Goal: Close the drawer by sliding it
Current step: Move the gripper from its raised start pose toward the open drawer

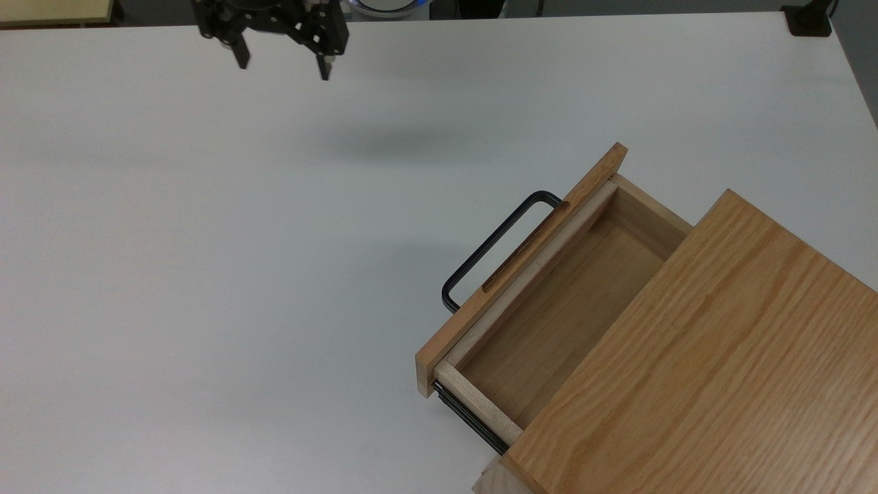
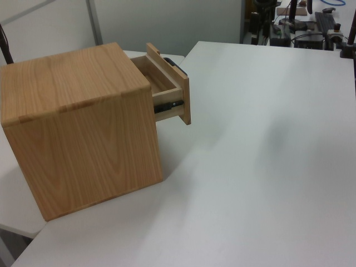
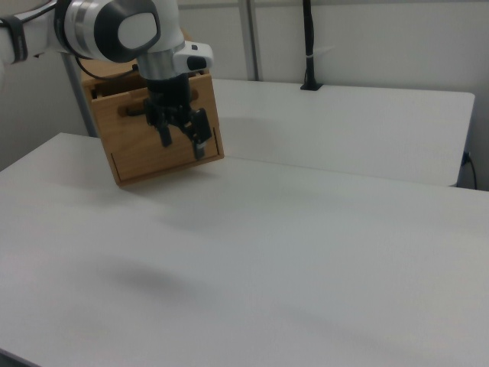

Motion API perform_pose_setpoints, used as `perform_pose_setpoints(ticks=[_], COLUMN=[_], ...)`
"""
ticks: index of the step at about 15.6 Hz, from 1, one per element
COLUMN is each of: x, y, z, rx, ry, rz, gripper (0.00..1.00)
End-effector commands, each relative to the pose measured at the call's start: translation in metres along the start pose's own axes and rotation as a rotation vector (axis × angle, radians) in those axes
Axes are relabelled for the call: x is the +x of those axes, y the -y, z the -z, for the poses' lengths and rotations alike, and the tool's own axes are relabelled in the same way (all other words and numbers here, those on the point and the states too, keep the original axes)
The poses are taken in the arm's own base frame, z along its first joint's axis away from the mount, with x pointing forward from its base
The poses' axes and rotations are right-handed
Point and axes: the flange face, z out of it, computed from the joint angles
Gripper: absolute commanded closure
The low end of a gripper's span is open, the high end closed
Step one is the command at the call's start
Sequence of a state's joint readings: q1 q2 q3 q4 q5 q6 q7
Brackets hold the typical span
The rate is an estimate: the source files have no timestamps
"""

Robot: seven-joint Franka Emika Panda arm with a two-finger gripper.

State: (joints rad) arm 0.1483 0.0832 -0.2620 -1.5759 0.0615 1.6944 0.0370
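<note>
The drawer (image 1: 562, 322) stands pulled out of the oak cabinet (image 1: 706, 370) at the top view's lower right. Its flat front panel (image 1: 521, 267) carries a thin black U-shaped handle (image 1: 494, 243), and a black side rail (image 1: 473, 418) shows. In the left view the drawer (image 2: 167, 89) juts from the cabinet's right side. My gripper (image 1: 283, 68) hangs open and empty above the table's far edge, well to the top view's upper left of the handle. In the right view the gripper (image 3: 182, 145) hovers in front of the cabinet (image 3: 137, 164).
The white table (image 1: 206, 274) spreads wide between gripper and drawer. A black mount (image 1: 809, 20) sits at the top view's upper right corner. A black post (image 3: 309, 46) rises at the table's far edge in the right view. Lab equipment (image 2: 311, 28) stands beyond the table.
</note>
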Motion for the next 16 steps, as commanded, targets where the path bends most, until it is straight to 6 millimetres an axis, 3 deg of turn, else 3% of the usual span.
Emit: perform_pose_setpoints(ticks=[1,4,8,10,14,16], x=[0.000,0.019,0.047,0.056,0.072,0.075], y=[0.011,0.018,0.028,0.050,0.105,0.118], z=[0.013,0.016,-0.004,-0.009,-0.048,-0.062], rx=[0.180,0.342,0.515,0.535,0.524,0.506], ry=[-0.016,-0.099,-0.142,-0.189,-0.212,-0.226], rz=[-0.150,-0.349,-0.509,-0.553,-0.608,-0.608], gripper=[0.00,0.00,0.01,0.02,0.02,0.10])
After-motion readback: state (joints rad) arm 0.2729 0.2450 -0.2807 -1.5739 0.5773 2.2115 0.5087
